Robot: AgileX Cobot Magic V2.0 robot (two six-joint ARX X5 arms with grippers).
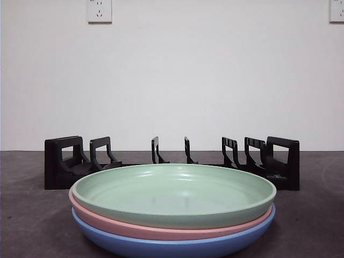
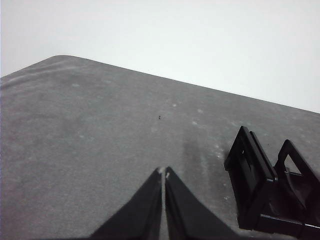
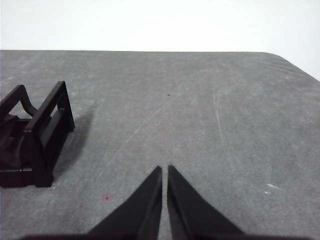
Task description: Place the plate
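A stack of three plates stands near the camera in the front view: a green plate (image 1: 173,194) on top, a pink plate (image 1: 161,229) under it and a blue plate (image 1: 172,246) at the bottom. Behind them stands a black slotted plate rack (image 1: 279,161), with nothing in its slots. Neither arm shows in the front view. My left gripper (image 2: 164,172) is shut over bare table beside one end of the rack (image 2: 257,185). My right gripper (image 3: 164,168) is shut too, over bare table beside the other end of the rack (image 3: 42,135). Neither holds anything.
The dark grey table (image 1: 312,226) runs back to a white wall with two sockets (image 1: 99,11). The table's rounded far corners show in both wrist views.
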